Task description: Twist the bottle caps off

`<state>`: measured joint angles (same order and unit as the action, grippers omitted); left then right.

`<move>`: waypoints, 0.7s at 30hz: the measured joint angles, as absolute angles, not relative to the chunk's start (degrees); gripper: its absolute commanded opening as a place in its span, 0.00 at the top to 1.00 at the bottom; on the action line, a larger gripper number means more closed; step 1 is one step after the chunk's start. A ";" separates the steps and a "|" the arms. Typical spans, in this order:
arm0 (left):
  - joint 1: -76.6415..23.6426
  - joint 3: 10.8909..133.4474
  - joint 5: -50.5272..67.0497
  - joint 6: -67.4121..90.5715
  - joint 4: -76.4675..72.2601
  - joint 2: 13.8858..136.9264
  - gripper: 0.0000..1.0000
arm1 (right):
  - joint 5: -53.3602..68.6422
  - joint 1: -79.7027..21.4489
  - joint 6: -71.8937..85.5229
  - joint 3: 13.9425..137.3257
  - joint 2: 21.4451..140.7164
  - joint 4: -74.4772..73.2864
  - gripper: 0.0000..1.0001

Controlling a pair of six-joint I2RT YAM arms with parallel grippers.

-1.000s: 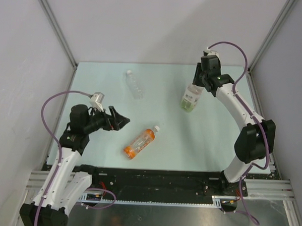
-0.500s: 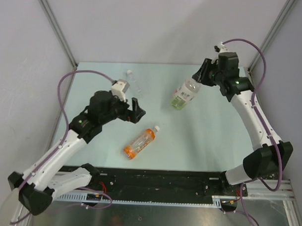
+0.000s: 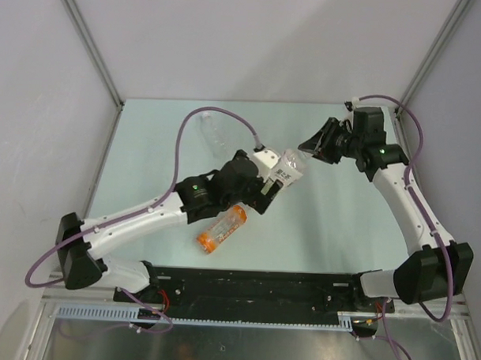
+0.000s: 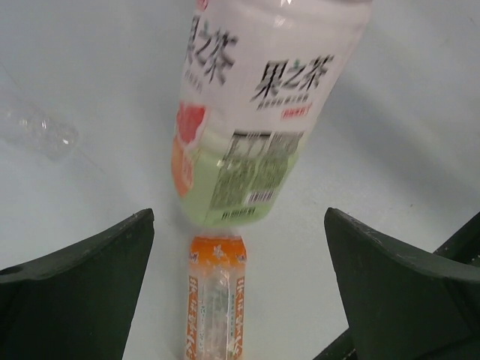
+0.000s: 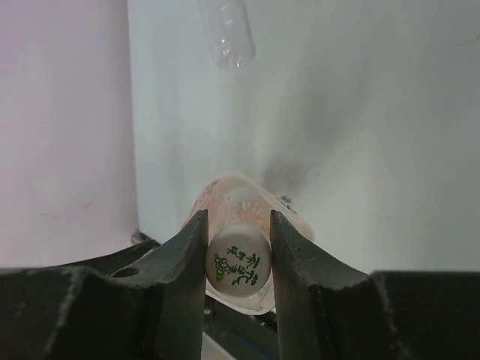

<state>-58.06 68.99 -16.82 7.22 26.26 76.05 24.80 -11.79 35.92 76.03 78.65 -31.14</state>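
Note:
My right gripper (image 3: 319,143) is shut on the white cap (image 5: 238,268) of the yellow-green bottle (image 3: 289,167) and holds it tilted above the table; the gripper (image 5: 238,229) pinches the cap from both sides. My left gripper (image 3: 269,189) is open, its jaws wide apart on either side of that bottle's (image 4: 255,112) base without touching it; the gripper (image 4: 238,225) is empty. The orange bottle (image 3: 222,229) lies on the table below and also shows in the left wrist view (image 4: 214,300); its cap is hidden. The clear bottle (image 3: 214,134) lies at the back.
The clear bottle also shows in the left wrist view (image 4: 41,131) and the right wrist view (image 5: 226,34). A purple cable (image 3: 197,115) arcs over it. Grey walls and metal posts (image 3: 87,40) enclose the pale table (image 3: 342,223).
My left arm has swung from the left side to the middle, up to the yellow-green bottle. My right gripper has tilted that bottle and lifted it off the table.

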 measured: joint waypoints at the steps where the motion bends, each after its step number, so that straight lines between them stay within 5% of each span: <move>1: -59.20 70.02 -17.91 6.48 26.28 77.14 0.01 | 25.08 -11.88 37.23 74.96 77.69 -31.07 1.00; 21: -64.82 73.28 -29.34 -0.60 25.65 86.61 0.01 | 26.41 -14.61 44.62 71.09 74.00 -30.15 1.00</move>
